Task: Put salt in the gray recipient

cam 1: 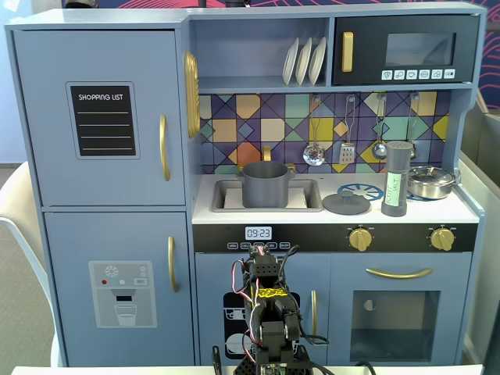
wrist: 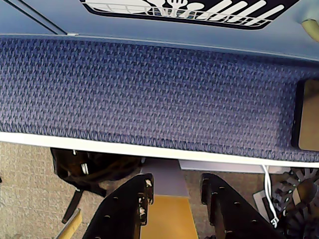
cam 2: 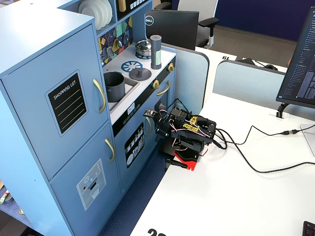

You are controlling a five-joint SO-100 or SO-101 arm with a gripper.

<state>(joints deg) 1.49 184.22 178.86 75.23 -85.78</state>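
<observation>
The salt is a tall dark-gray shaker with a pale green label, upright on the toy kitchen's counter at the right, next to the stove; it also shows in the other fixed view. The gray recipient is a gray pot standing in the sink, and shows in the other fixed view too. My arm sits folded on the white table in front of the kitchen, well below the counter. In the wrist view my gripper points down, its jaws apart and empty. Neither salt nor pot shows there.
A flat gray lid lies between sink and salt. A shiny steel pan stands right of the salt. Utensils hang on the back wall. Cables run across the white table. A blue mat lies below the kitchen front.
</observation>
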